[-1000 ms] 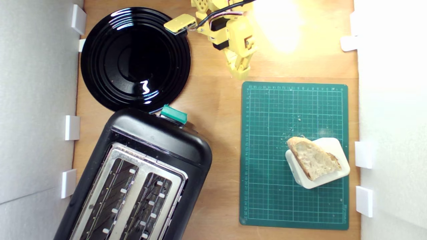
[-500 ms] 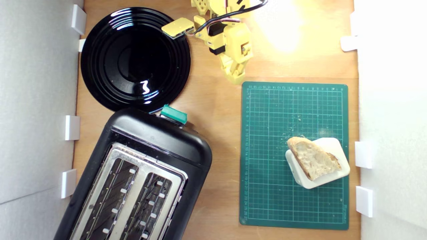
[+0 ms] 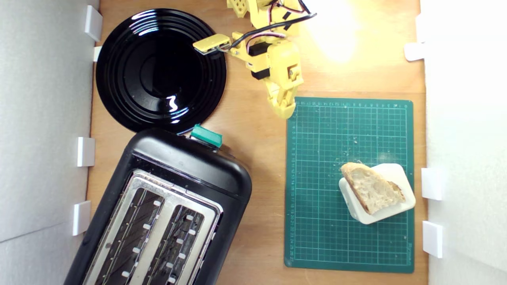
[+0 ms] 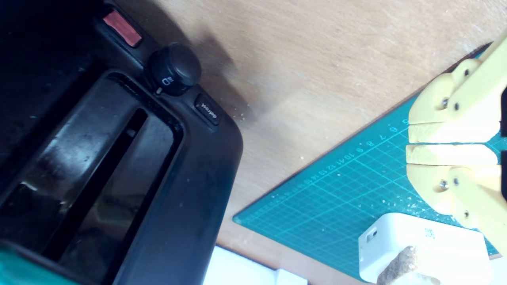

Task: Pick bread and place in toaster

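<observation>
The bread (image 3: 371,187), a pale holey wedge with a brown crust, lies on a white rounded block (image 3: 390,172) at the exterior view's right. In the wrist view only its crust tip (image 4: 402,267) shows. The black toaster (image 3: 166,206) with a silver slotted top and teal lever knob (image 3: 206,135) stands at the exterior view's lower left; its dark side fills part of the wrist view (image 4: 119,166). My yellow gripper (image 3: 286,112) is shut with nothing held, over the green mat's near corner, well apart from the bread. In the wrist view its fingers (image 4: 410,143) press together.
A glossy black plate (image 3: 160,69) lies at the exterior view's upper left, beside the arm. The green cutting mat (image 3: 317,206) covers the exterior view's right of the wooden table. White foam walls and white brackets (image 3: 431,183) border both sides.
The gripper has dipped toward the toaster side, then moved down the exterior view to the green mat's corner. Bread, toaster and plate have not moved.
</observation>
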{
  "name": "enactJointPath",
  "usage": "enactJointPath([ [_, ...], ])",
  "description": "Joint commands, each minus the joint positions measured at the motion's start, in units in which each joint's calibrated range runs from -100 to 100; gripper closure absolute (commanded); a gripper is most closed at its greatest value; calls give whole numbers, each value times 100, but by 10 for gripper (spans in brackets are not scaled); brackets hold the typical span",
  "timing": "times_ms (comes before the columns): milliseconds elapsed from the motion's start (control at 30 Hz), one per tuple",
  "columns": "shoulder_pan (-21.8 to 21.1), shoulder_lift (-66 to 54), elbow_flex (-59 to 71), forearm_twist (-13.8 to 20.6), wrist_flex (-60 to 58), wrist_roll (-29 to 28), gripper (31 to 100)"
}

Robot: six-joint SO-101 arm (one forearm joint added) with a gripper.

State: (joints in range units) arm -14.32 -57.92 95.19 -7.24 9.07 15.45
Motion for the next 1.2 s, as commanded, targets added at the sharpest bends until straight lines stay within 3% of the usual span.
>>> enactJointPath([
  [0, -260, 733, -173, -1, -1103, 7, 913],
  [333, -606, 2447, -182, 126, -3253, -25, 913],
  [400, -606, 2738, -173, 325, -3586, -35, 913],
  [533, -501, 3213, -173, 1295, -4081, -511, 913],
  [600, -276, 3579, -200, 2093, -4542, -815, 913],
  [700, -123, 3928, -227, 2583, -4994, -977, 913],
  [900, -66, 4377, -354, 3027, -5446, -987, 912],
  [1000, -58, 4685, -609, 2963, -5523, -987, 905],
  [1167, 79, 5392, -1380, 2945, -5531, -1233, 830],
])
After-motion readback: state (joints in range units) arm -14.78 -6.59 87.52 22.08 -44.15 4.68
